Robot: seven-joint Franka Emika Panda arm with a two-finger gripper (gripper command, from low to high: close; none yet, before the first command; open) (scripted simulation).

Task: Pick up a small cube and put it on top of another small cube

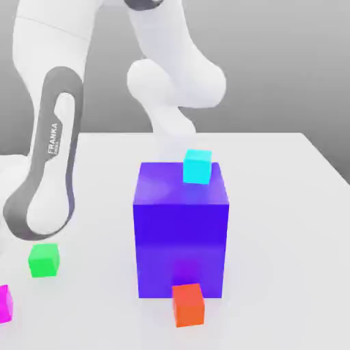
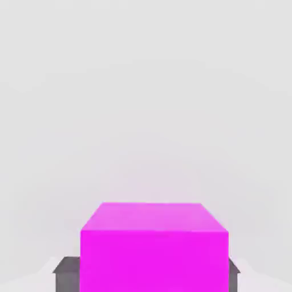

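In the hand view a small magenta cube (image 2: 154,245) sits between the two dark grey fingers (image 2: 67,272) of my gripper (image 2: 154,276), which press against its opposite sides. The gripper is shut on this cube. In the exterior view the same magenta cube (image 1: 3,304) shows at the far left edge, low near the white table (image 1: 287,225). Other small cubes are a green one (image 1: 44,260) just beside it, an orange-red one (image 1: 188,304) at the front, and a cyan one (image 1: 197,166).
A large blue-violet cube (image 1: 181,232) stands mid-table with the cyan cube on its top, near the back edge. The orange-red cube lies against its front face. The white arm (image 1: 51,171) reaches down the exterior view's left side.
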